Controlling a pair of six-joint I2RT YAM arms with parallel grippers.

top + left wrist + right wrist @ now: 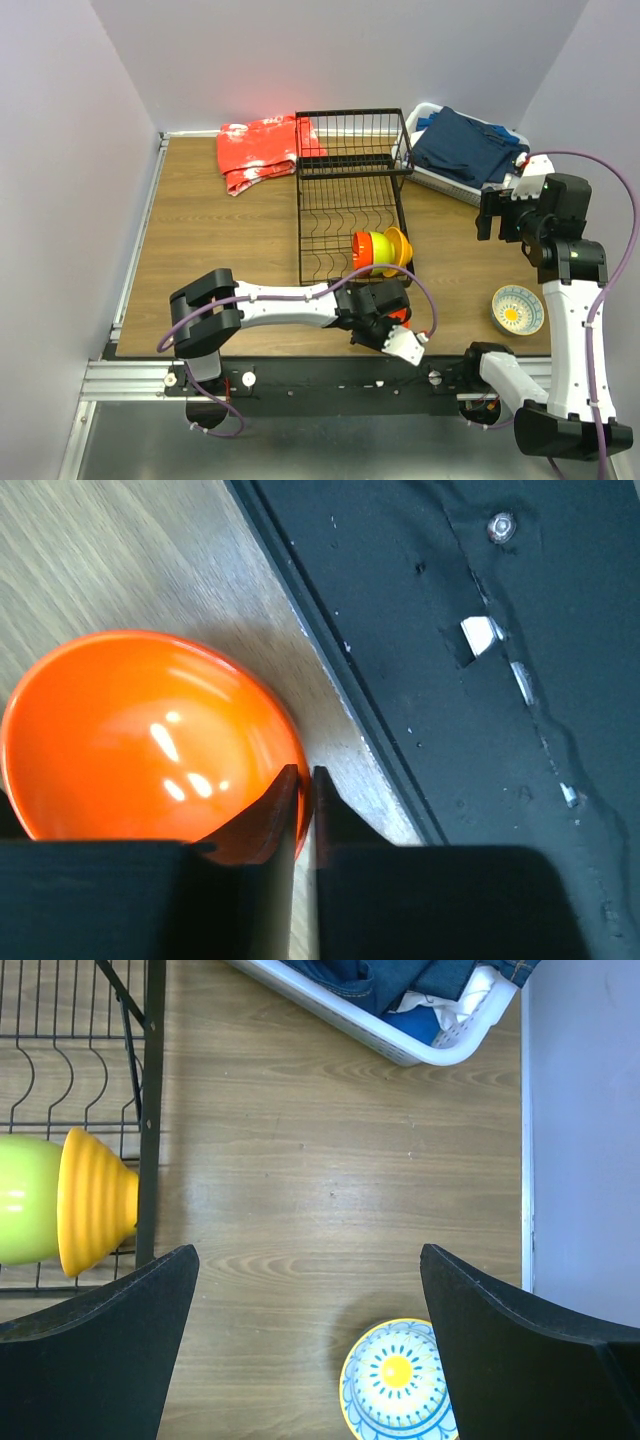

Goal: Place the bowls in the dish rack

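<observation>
Black fingers of the left gripper (305, 775) stand almost together, pinching the rim of the red bowl (140, 740): 1 finger inside, 1 outside. That bowl sits upright on the table (230, 240), just beside its near edge. The right gripper (307, 1260) hangs over bare wood with its 2 fingers wide apart, holding nothing. The patterned bowl (398, 1380) sits upright on the table below it, untouched. That makes 5 bowls: 2 on the table and 3 in the rack (153, 1110), where another red bowl, the green bowl (25, 1200) and yellow bowl (95, 1200) lie nested on their sides at its near right corner. Behind are 1 white basket (400, 1045) of blue cloth and 1 red cloth (260, 150).
</observation>
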